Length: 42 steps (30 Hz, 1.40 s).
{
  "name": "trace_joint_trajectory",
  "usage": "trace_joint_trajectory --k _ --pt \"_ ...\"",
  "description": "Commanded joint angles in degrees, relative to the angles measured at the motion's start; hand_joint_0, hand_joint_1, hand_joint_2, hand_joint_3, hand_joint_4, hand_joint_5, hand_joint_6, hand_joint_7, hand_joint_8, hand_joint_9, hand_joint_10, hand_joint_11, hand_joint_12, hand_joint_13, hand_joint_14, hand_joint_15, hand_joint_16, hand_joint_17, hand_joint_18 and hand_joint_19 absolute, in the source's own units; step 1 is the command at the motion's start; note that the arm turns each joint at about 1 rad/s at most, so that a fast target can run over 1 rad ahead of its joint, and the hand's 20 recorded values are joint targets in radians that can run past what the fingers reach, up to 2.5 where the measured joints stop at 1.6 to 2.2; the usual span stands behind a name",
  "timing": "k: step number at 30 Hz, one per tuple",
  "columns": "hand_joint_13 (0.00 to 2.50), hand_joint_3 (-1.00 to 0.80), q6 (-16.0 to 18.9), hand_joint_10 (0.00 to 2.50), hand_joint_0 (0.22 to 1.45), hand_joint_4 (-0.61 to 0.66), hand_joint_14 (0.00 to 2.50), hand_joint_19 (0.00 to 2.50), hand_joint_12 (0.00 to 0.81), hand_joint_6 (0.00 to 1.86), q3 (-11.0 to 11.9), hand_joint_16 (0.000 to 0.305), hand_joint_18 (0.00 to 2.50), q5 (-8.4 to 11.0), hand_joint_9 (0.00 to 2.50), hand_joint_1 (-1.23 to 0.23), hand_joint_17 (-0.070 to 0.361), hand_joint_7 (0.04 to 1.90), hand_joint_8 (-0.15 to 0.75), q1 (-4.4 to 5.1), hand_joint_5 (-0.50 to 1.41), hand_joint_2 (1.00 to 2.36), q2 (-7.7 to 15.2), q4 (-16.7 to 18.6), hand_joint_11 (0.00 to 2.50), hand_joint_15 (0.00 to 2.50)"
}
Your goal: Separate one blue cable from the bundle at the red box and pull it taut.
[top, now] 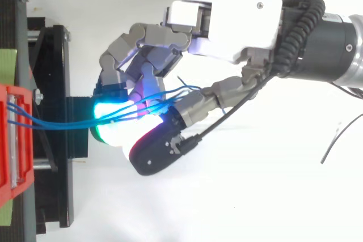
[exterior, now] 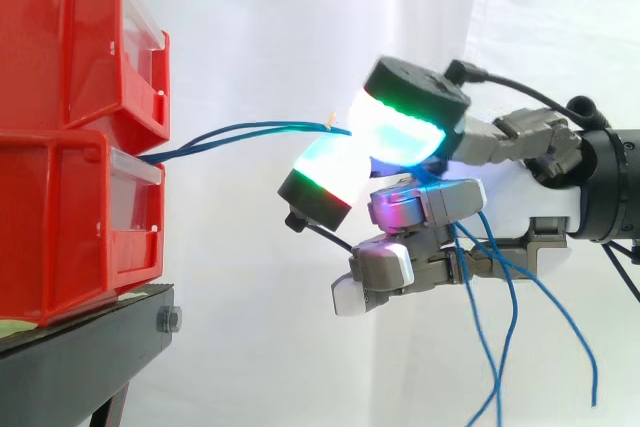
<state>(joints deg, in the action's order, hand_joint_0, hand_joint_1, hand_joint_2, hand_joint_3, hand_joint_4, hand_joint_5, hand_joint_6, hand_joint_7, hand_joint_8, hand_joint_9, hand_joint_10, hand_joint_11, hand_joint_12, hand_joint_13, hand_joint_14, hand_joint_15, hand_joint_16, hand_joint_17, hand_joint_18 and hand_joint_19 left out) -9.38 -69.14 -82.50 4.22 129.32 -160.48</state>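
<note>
Arm level from the right, hand [top: 227,21] outstretched — fingers [exterior: 405,127] curled, glowing tips pinching blue cables [exterior: 260,129]

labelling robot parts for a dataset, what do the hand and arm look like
The hand has a white palm shell and grey metal fingers. Its thick pads glow cyan edged green, with black caps. The arm is a black cylinder with a silver band.

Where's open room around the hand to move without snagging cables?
Free: above the blue cables, between upper red bin and hand; below them, between lower red bin and hand. Crowded: beneath the hand, where loose cable ends dangle.
</note>
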Motion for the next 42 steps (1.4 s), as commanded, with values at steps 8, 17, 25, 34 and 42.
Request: trace_joint_trajectory --k 8,17,25,34,42 --pt "0.95 -0.50 0.42 1.04 0.49 0.07 0.02 0.80 0.201 0.91 0.06 0.007 0.25 -0.03 0.91 -0.55 0.015 0.93 0.203 0.09 -0.16 1.00 0.06 -0.10 1.15 1.04" --pt "0.91 -0.50 0.60 0.74 0.62 0.02 0.02 0.82 0.156 0.89 -0.03 0.001 0.18 0.06 0.99 -0.41 -0.001 0.99 0.128 0.26 -0.15 1.00 -0.03 -0.54 1.34 1.06" --pt "0.92 -0.20 0.51 0.99 0.60 0.04 0.01 0.78 0.186 0.89 0.06 0.004 0.21 0.23 0.97 -0.69 0.008 0.98 0.175 0.35 -0.14 1.01 -0.03 -0.01 1.15 1.04" --pt "0.86 -0.36 0.24 0.94 0.76 -0.16 0.02 0.77 0.117 0.92 -0.03 0.006 0.16 0.23 0.92 -0.84 -0.014 1.04 0.081 0.18 -0.17 1.01 -0.03 0.78 1.23 1.06" --pt "0.86 -0.50 0.24 0.90 0.81 -0.22 0.02 0.74 0.106 0.94 -0.03 0.008 0.17 0.06 0.97 -0.83 -0.018 1.04 0.081 0.44 -0.18 1.00 -0.03 0.17 1.25 1.08"
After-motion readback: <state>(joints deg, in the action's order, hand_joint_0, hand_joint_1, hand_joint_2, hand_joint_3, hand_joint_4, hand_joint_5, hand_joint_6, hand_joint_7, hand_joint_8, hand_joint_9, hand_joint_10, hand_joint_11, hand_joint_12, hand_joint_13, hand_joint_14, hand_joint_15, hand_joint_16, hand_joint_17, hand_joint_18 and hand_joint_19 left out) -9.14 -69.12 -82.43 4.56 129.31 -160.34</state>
